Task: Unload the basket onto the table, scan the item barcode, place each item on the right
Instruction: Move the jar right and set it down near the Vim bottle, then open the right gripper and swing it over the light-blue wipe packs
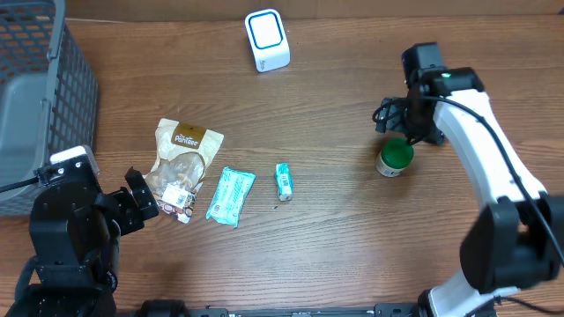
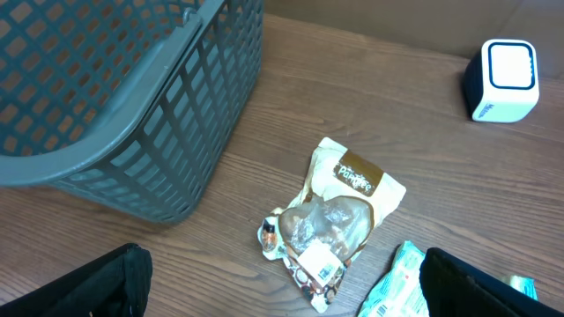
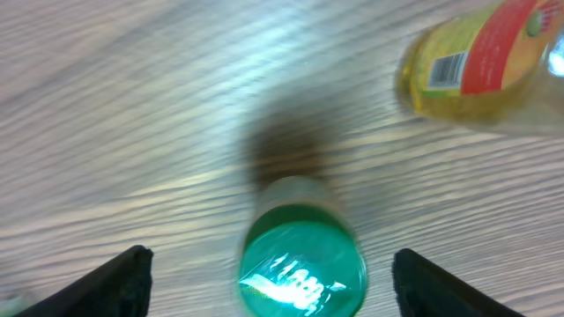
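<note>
Green-capped jar [image 3: 302, 269] stands upright directly under the right gripper [image 3: 270, 260], between its two fingers [image 3: 115, 277]. A gap shows on either side of the cap, so the jaws are spread and grip nothing. Only the cap faces the wrist camera. No barcode on the jar is visible in any view, though its label shows in the overhead view. A yellow bottle [image 3: 480, 62] lies ahead of the fingers and off to one side, apart from the jar, with a barcode showing.

Judged step: taking hold of the jar so it can be scanned. To do this well:
- Centre the cap between the fingers before descending.
- Bring the pads down onto the body below the cap, not onto the cap's rim.
- Close squarely, so the jar neither tips nor twists out.
- Keep the pads off the label.

The code must face the scanner [image 1: 266, 40], which sits well away from the right fingers across the table [image 1: 352, 246]. A turn of the jar in front of its window is probably needed.

Left gripper [image 2: 286, 260]: fingers wide apart and empty. A snack pouch [image 2: 344, 216] lies just ahead of them, and a basket [image 2: 132, 132] farther ahead to one side.
</note>
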Robot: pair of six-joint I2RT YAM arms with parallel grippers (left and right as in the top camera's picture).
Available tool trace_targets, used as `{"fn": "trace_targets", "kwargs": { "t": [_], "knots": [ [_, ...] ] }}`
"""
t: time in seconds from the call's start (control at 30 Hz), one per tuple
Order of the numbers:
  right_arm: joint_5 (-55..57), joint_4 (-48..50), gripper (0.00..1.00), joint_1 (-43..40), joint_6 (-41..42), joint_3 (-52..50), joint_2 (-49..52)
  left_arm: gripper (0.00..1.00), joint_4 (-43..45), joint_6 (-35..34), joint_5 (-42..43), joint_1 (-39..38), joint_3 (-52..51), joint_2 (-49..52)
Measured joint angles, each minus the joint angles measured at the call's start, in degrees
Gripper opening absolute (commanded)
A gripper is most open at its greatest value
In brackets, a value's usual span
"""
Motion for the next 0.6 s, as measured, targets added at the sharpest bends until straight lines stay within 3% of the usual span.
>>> {"fn": "trace_targets", "kwargs": {
  "t": [0.1,0.4,0.6],
  "knots": [
    [-4.5,0.6,0.04,0.0,0.4,0.1,-1.3,0.99,0.0,0.0,0.0,0.0,0.0,0.0],
    [-13.9,11.6,0.04,0.0,0.6,-10.5,-1.2,0.99,0.0,0.0,0.0,0.0,0.0,0.0],
    [-12.5,14.3,0.04,0.2,0.5,-17.5,-0.9,1.00,0.0,0.0,0.0,0.0,0.0,0.0]
  ]
}}
